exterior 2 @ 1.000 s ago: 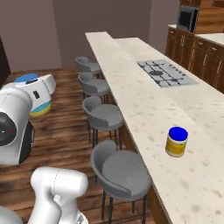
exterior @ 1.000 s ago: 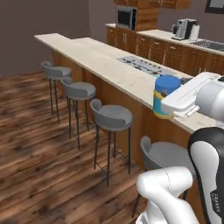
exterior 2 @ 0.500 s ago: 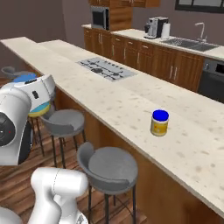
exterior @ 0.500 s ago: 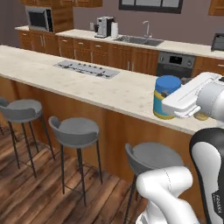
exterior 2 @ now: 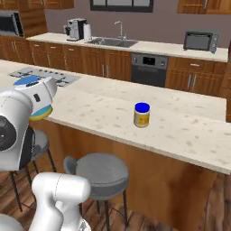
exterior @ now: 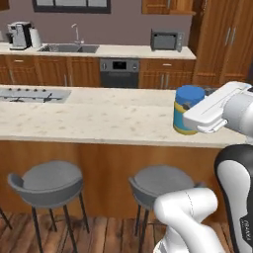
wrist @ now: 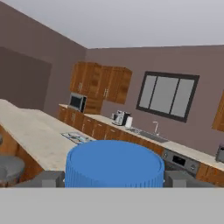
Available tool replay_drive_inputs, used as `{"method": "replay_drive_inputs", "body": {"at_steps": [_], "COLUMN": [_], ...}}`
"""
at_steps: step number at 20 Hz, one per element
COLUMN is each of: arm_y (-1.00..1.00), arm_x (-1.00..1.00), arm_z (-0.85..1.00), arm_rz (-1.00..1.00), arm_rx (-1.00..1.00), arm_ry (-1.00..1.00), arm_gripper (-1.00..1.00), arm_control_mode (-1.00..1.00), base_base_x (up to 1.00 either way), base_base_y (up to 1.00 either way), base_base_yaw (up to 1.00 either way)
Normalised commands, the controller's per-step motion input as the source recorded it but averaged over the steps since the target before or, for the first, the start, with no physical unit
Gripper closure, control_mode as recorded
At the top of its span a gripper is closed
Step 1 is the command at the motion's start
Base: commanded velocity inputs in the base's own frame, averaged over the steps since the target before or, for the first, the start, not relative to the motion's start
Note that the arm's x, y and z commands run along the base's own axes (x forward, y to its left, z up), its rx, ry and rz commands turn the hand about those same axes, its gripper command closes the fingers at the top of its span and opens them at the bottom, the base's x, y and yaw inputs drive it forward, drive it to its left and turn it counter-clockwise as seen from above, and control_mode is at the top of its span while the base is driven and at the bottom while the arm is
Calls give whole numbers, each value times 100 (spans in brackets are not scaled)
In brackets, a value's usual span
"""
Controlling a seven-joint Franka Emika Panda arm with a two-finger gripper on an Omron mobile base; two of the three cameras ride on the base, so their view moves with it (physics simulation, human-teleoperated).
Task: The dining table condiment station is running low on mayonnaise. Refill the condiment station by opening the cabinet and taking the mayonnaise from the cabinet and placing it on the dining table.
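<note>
My gripper [exterior: 195,117] is shut on the mayonnaise [exterior: 186,109], a squat jar with a blue lid and a blue and yellow label, held upright above the near edge of the dining table [exterior: 99,118]. In the hand view its blue lid [wrist: 114,162] sits between the two fingertips. In the right base view the mayonnaise [exterior 2: 35,98] is partly hidden behind my arm, at the left end of the dining table [exterior 2: 189,135]. Reddish-brown wall cabinets [wrist: 103,83] hang on the far wall, doors shut.
A second blue-lidded jar [exterior 2: 141,114] stands on the table. Grey round stools [exterior: 47,180] [exterior: 163,180] line its front. A cooktop [exterior: 29,94] is set into its top. Behind it run a counter with sink [exterior: 69,48], oven [exterior: 118,71] and microwave [exterior: 167,39].
The whole picture has swung: the base has turned to face the table's long side squarely. The jar stays held in the gripper, in the same place relative to the arm.
</note>
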Motion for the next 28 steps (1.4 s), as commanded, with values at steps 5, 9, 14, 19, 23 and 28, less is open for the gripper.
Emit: {"method": "replay_drive_inputs", "body": {"at_steps": [5, 9, 14, 19, 23, 28], "arm_y": [0, 0, 0, -15, -63, -64], "arm_x": [0, 0, 0, 23, 64, 69], "arm_z": [0, 0, 0, -2, -24, -33], "arm_rz": [0, 0, 0, 0, 2, 7], "arm_rx": [0, 0, 0, 0, 1, 1], "arm_ry": [0, 0, 0, 2, 2, 0], "arm_gripper": [100, 100, 100, 100, 100, 100], "arm_control_mode": [100, 100, 100, -100, -100, -100], "base_base_x": [9, -18, 45, 44, 0, 0], "base_base_y": [96, 100, 36, -4, 0, 0], "base_base_yaw": [-58, -41, -23, -6, 0, 0]}}
